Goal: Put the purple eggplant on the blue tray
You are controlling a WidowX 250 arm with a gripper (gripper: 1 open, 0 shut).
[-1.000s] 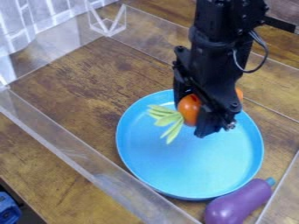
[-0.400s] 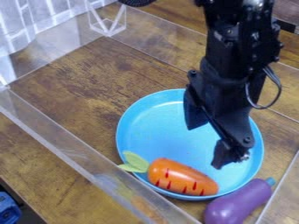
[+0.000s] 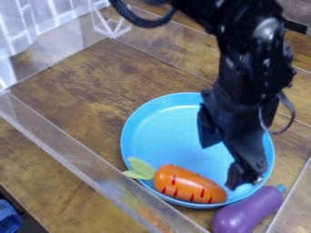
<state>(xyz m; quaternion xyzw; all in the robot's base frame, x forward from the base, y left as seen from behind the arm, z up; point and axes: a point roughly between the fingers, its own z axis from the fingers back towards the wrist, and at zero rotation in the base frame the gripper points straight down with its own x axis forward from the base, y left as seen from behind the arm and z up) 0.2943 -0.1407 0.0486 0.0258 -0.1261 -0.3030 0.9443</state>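
The purple eggplant (image 3: 252, 207) lies on the wooden table at the bottom right, just outside the rim of the blue tray (image 3: 165, 136), its teal stem pointing up-right. An orange carrot (image 3: 188, 184) with green leaves lies inside the tray near its front rim. My black gripper (image 3: 231, 155) hangs open over the right part of the tray, with nothing between its fingers. One fingertip (image 3: 241, 170) reaches down just above the eggplant and right of the carrot.
Clear plastic walls enclose the wooden table: one runs along the front left (image 3: 73, 155), another along the back (image 3: 134, 23). The eggplant lies close to the right edge of the view.
The gripper held the carrot above the tray a second ago; it has let go, the carrot now lies at the tray's front, and the open gripper has shifted right and down.
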